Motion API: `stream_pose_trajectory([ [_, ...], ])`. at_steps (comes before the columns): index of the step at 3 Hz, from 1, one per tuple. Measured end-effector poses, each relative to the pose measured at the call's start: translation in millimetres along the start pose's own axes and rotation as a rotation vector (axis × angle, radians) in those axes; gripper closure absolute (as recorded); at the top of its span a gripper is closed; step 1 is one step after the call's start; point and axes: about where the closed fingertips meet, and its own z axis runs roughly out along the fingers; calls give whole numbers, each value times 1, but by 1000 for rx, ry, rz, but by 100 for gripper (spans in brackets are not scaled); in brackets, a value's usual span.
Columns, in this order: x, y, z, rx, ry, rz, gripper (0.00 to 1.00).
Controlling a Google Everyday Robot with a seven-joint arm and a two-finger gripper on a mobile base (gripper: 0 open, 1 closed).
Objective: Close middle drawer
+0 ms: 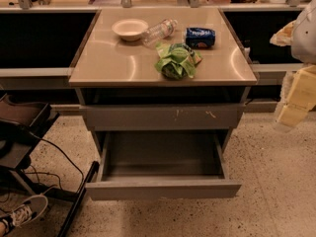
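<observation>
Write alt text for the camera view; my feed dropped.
The middle drawer stands pulled out and empty below a scratched drawer front; the gripper hangs at the right edge, apart from it. On the cabinet top sit a white bowl, a clear bottle on its side, a blue can and a green bag.

The wide, shallow grey metal middle drawer (163, 168) stood out below the scratched grey metal drawer front (163, 116); the pale blocky gripper (292, 110) hung right of both, apart.
</observation>
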Motion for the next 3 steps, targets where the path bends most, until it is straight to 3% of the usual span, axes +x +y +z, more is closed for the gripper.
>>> stream_pose_trajectory([
  [2,2,7,15,-6,-15,9,0],
  [3,0,31,55,-31,-39,23,0],
])
